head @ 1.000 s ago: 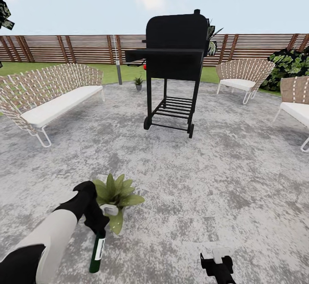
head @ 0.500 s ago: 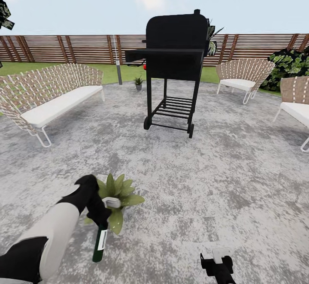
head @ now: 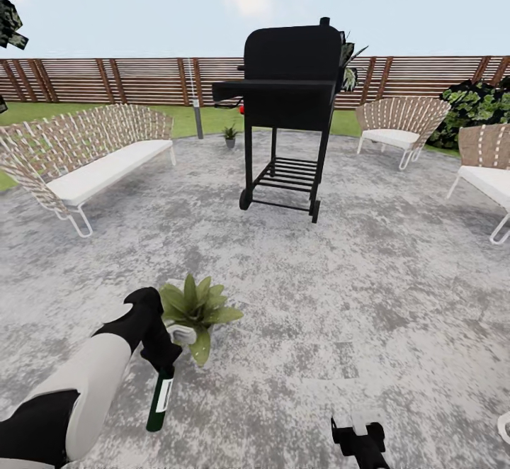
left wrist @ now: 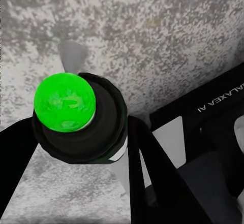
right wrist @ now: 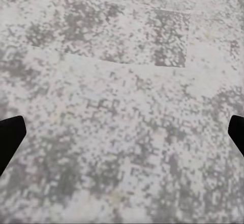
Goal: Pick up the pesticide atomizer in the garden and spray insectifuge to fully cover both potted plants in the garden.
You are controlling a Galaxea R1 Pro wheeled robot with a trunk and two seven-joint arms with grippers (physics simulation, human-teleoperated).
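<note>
My left gripper is shut on the pesticide atomizer, a slim dark green bottle with a white label that hangs down over the stone patio. In the left wrist view the atomizer is seen end-on, with a bright green round end, between my black fingers. A broad-leaved potted plant in a pale pot stands just beyond and to the right of that gripper. The thinner potted plant sits far off by the lawn's edge. My right gripper is low at the front, open over bare patio.
A black grill on a wheeled stand rises mid-patio. A woven bench lines the left side, woven chairs stand at the right. Behind them run a slatted wooden fence, a lawn strip and a dark bush.
The whole view has shifted slightly, so the camera has moved; plant and furniture sit a little higher in the picture. My left gripper still holds the atomizer beside the plant.
</note>
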